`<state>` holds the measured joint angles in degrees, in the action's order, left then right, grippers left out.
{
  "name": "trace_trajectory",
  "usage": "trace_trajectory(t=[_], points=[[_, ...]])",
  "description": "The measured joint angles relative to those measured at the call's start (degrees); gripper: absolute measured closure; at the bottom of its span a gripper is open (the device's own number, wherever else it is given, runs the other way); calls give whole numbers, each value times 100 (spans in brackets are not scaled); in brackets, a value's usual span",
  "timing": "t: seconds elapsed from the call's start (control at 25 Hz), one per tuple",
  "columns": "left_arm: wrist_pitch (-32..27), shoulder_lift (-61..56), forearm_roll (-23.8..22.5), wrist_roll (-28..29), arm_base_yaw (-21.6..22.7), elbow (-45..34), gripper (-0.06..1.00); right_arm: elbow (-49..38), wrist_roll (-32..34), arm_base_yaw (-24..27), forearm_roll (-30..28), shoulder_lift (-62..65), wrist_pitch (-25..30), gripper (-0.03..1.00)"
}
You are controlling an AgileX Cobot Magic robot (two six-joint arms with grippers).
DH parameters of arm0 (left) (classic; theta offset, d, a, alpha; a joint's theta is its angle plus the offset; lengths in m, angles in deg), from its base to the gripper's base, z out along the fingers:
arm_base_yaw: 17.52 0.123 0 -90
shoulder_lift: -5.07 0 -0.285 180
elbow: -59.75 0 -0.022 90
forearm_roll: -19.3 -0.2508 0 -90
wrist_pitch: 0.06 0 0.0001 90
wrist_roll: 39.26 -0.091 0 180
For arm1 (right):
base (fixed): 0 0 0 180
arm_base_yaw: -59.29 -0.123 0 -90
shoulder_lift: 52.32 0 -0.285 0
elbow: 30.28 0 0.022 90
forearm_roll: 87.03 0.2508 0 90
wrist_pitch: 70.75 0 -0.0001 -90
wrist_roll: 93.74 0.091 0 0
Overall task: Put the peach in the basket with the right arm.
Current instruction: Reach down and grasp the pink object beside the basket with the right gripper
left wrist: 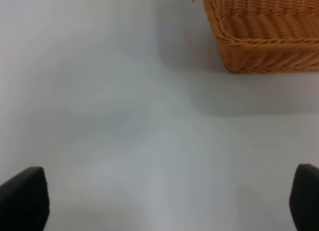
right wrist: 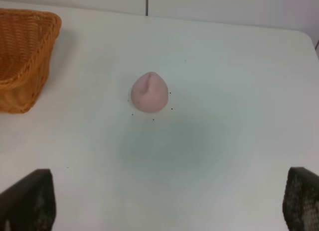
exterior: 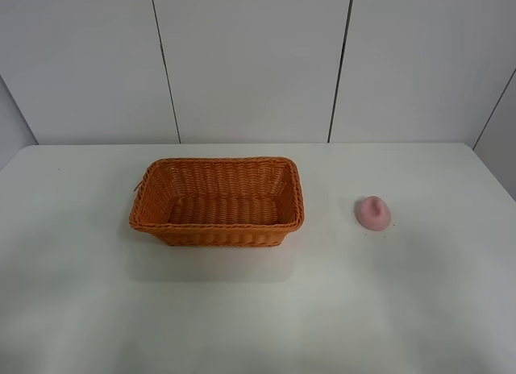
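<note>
- Peach [exterior: 373, 213]: small matte pink rounded fruit w/ slight tip + crease. It sits on the plain white counter [exterior: 242, 309], to the right of the rectangular orange-brown woven wicker basket [exterior: 219, 234] and well apart from it, w/ nothing touching it.
- The basket stands upright near counter ctr, braided rim up, and looks empty inside.
- Right hand [right wrist: 164, 201]: dark, two-fingered, released. Its fingers are spread wide w/ nothing btwn them. The peach lies ahead of it, roughly centred on the gap and not yet reached.
- Left hand [left wrist: 164, 201]: also released and holding nothing, over bare counter near a basket corner. It isn't needed here, so prob best kept out of the way.
- Neither arm shows in the high view, so I can't tell how high the hands are.
- Step in hand, by my read: approach + grasp w/ the right arm. No part of the placing is done yet.
- To do it well:
  - Keep the peach centred btwn the fingers on the way in.
  - Come down far enough to grip around its widest part, not the tip.
  - Close gently, since a round fruit may roll or squirt out if nudged by one finger first.
  - Lift clear of the braided rim before crossing over.
  - Release low over the basket floor, not from high up.
</note>
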<state>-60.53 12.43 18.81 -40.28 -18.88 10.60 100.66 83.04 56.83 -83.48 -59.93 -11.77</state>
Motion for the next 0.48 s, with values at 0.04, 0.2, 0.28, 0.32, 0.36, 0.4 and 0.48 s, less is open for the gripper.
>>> trace_trajectory(t=[0.04,0.2,0.28,0.32,0.36,0.4,0.48], points=[[0,0,0,0,0,0,-5,0,0,0,0,0,0,27],[0,0,0,0,0,0,-5,0,0,0,0,0,0,27],[0,0,0,0,0,0,-5,0,0,0,0,0,0,27],[0,0,0,0,0,0,-5,0,0,0,0,0,0,27],[0,0,0,0,0,0,-5,0,0,0,0,0,0,27],[0,0,0,0,0,0,-5,0,0,0,0,0,0,27],[0,0,0,0,0,0,-5,5,0,0,-42,-79,-12,27]])
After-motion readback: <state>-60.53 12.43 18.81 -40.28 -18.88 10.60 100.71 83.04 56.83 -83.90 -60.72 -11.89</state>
